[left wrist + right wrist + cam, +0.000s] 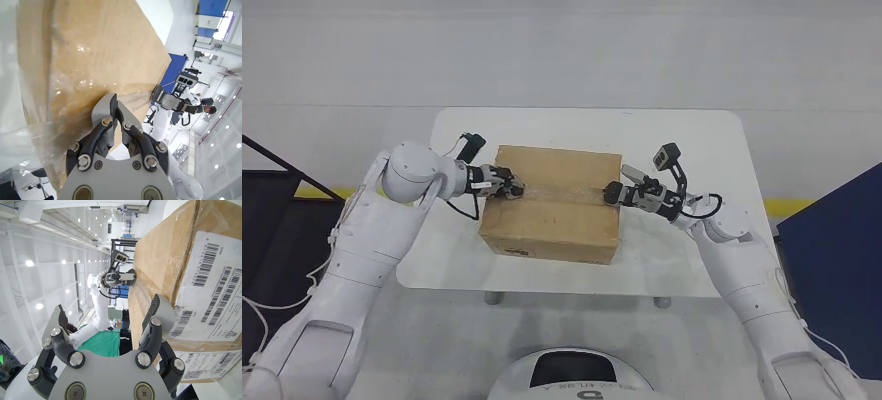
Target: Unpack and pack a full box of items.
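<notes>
Brown cardboard box [552, 200], rectangular and with its flaps shut, sits about mid-desk on the white round-cornered desk [692, 140]. A strip of clear glossy tape [562, 190] runs along its top seam from end to end. What is inside is hidden by the closed flaps.

The left claw [514, 187] is at the left end of that seam, on the box's top edge. In the left wrist view the left claw [115, 106] has its pads drawn together over the crinkled tape [132, 98]. Whether any tape is pinched between them cannot be made out.

The right claw [610, 192] is at the opposite end of the seam. In its own wrist view the right claw [108, 303] is spread wide and holds nothing. One finger lies against the box [160, 247] at its top corner, just beside a white barcode label [217, 285] on the end face; the other finger is in free air.

Each arm crosses the bare desk at its own side of the box. More bare desk lies on the right side and at the far side. The box's near side is close to the desk's near edge. A dark mat [272, 230] lies on the floor beyond the desk's left end. A blue panel [842, 230] stands beyond its right end, cut off by the picture's edge.
</notes>
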`<state>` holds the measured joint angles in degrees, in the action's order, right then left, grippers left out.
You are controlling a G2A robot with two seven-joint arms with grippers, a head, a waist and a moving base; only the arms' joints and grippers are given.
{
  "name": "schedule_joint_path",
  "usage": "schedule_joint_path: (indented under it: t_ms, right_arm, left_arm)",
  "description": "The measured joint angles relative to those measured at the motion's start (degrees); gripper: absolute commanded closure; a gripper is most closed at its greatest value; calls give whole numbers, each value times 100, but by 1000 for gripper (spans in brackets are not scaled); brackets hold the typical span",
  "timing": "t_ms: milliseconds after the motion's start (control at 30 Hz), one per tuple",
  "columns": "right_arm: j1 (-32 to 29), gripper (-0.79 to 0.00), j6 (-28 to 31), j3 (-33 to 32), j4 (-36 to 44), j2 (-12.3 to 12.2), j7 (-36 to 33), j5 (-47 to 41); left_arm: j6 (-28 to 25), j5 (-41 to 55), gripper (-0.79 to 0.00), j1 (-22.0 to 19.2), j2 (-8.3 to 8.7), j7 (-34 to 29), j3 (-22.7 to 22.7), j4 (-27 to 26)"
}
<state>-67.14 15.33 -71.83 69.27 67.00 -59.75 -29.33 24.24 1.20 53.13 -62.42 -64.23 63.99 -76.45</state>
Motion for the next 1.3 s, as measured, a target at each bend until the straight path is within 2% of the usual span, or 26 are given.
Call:
schedule_joint_path:
  t_ms: [467, 833, 933, 1067, 1167, 1300]
  right_arm:
    - [0, -785, 0, 0, 0, 0, 0, 0]
    - [0, -785, 0, 0, 0, 0, 0, 0]
    - [0, -785, 0, 0, 0, 0, 0, 0]
    - [0, -785, 0, 0, 0, 0, 0, 0]
    - [0, -785, 0, 0, 0, 0, 0, 0]
    - [0, -785, 0, 0, 0, 0, 0, 0]
  left_arm:
    - [165, -102, 0, 653, 266, 296, 843, -276]
    - [-21, 284, 0, 1141, 414, 406, 1534, -521]
    - [-475, 770, 0, 1288, 438, 354, 1861, -390]
    - [-1734, 2033, 0, 1474, 413, 92, 2326, 157]
    - [-2492, 2888, 0, 1428, 357, -190, 2373, 760]
    - [-3228, 4022, 0, 1142, 214, -690, 2216, 1703]
